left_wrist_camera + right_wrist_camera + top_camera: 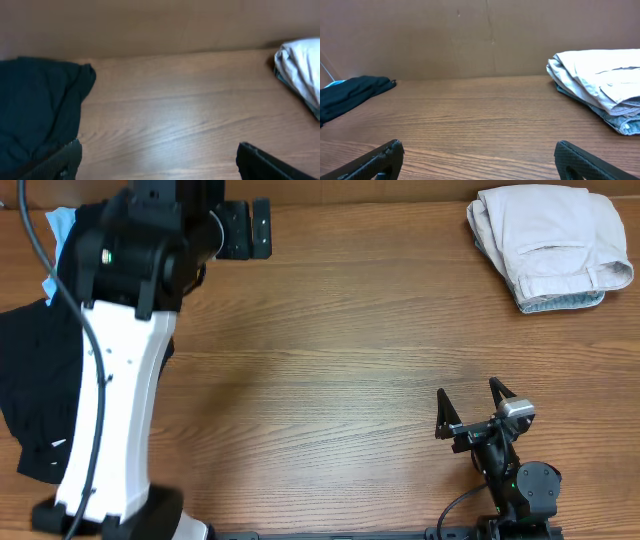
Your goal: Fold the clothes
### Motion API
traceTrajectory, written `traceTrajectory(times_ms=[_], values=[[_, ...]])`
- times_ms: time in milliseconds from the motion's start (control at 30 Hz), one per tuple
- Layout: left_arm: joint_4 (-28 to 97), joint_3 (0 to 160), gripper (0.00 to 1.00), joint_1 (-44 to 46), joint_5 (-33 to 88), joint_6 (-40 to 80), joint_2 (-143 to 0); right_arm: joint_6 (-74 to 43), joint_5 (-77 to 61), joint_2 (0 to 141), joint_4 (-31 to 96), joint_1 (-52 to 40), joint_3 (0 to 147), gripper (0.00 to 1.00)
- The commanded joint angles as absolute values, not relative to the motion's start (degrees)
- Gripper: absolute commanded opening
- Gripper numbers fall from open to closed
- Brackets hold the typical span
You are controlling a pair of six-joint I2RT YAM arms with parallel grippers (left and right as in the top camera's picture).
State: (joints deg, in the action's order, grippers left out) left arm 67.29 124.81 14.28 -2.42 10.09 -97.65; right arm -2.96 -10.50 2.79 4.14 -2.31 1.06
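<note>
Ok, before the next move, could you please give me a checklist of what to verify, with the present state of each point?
1. Right gripper fingers open, nothing between them: ok.
2. Left gripper fingers open, nothing between them: ok.
3. Pale beige cotton shorts folded into a compact bundle at the far right of the brown wooden table: ok, as far as it shows.
4. Beige shorts lying alone: not ok, the light-blue denim shorts show beneath their near edge.
5. Large black fabric garment apart from the beige shorts: ok, it lies at the far left.
6. Layers hidden inside the bundle lying flat: cannot tell.
</note>
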Motion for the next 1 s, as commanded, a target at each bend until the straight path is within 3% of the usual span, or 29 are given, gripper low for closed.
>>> traceTrajectory(times_ms=[0,167,400,700,967], values=[[57.21,106.83,1.00,14.66,-3.38,9.21,-86.26,-3.18,-10.28,2.22,3.81,-2.66,0.45,1.00],[35.46,75.29,1.00,13.43,-3.40,9.21,-69.04,-3.18,-10.28,2.20,3.81,-2.66,0.45,1.00],[16.01,43.31,1.00,11.29,-3.57,9.30,-50.11,-3.18,-10.31,2.20,3.81,-2.68,0.45,1.00],[7.55,17.65,1.00,3.68,-3.07,18.35,-27.59,-3.18,-10.28,2.20,3.81,-2.68,0.45,1.00],[6.79,9.23,1.00,-2.94,-0.43,21.41,-14.59,-3.18,-10.28,2.22,3.81,-2.68,0.45,1.00]])
